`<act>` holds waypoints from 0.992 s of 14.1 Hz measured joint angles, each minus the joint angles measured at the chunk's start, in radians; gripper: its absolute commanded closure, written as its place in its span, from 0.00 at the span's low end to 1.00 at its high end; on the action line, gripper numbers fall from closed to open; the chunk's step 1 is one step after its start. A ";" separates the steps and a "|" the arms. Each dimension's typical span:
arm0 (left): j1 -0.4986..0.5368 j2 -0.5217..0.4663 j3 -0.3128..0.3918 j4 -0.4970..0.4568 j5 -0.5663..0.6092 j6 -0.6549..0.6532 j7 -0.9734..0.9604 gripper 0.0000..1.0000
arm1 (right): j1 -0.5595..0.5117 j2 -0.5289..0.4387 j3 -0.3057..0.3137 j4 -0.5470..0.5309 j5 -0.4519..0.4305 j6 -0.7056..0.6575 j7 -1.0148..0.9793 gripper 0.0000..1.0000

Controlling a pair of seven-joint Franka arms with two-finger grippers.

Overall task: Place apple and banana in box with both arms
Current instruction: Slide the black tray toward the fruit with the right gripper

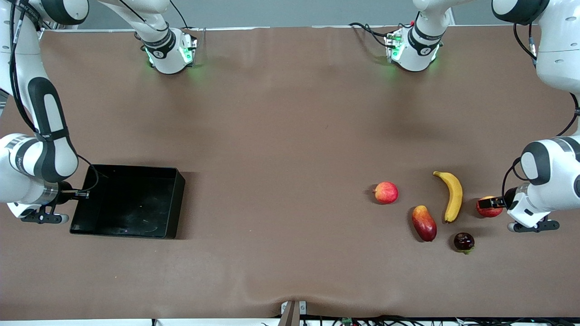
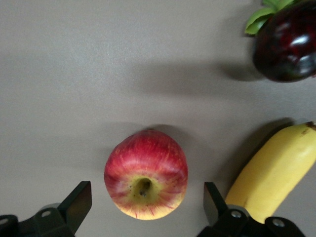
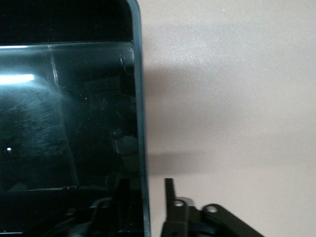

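Observation:
The apple [image 1: 487,207] lies on the brown table at the left arm's end, beside the banana [image 1: 453,195]. My left gripper [image 1: 495,203] is open, one finger on each side of the apple [image 2: 146,180] with clear gaps; its gripper midpoint in the wrist view [image 2: 145,197] falls over the fruit. The banana [image 2: 276,173] lies close to one finger. The black box [image 1: 127,203] sits at the right arm's end. My right gripper [image 1: 84,194] straddles the box's end wall [image 3: 143,123], one finger inside, one outside, with a gap on the outside [image 3: 146,195].
A pinkish-red round fruit [image 1: 386,192], an oblong red-and-yellow fruit [image 1: 424,222] and a dark purple fruit with green leaves [image 1: 464,241] lie near the banana. The dark fruit also shows in the left wrist view [image 2: 286,47]. The box holds nothing.

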 measured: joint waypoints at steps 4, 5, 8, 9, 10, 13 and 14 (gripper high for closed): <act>0.005 0.001 0.000 -0.012 0.000 0.007 0.013 0.00 | 0.001 -0.002 0.008 0.004 0.000 0.006 -0.007 1.00; 0.004 0.002 0.000 -0.014 0.000 0.012 0.013 0.00 | 0.002 -0.007 0.015 0.007 0.000 0.006 -0.009 1.00; 0.004 0.012 0.000 -0.020 0.000 0.030 0.013 0.00 | 0.017 -0.043 0.069 0.020 0.000 -0.014 -0.010 1.00; 0.005 0.014 0.000 -0.021 0.000 0.031 0.013 0.00 | 0.031 -0.056 0.098 0.025 0.000 -0.028 -0.007 1.00; 0.005 0.016 0.000 -0.023 0.000 0.032 0.013 0.00 | 0.052 -0.066 0.131 0.029 0.002 -0.037 0.012 1.00; 0.006 0.022 0.000 -0.025 0.000 0.033 0.013 0.44 | 0.174 -0.075 0.191 0.031 0.010 -0.036 0.197 1.00; 0.006 0.023 0.000 -0.026 0.000 0.033 0.013 0.73 | 0.234 -0.074 0.196 0.031 0.012 -0.025 0.275 1.00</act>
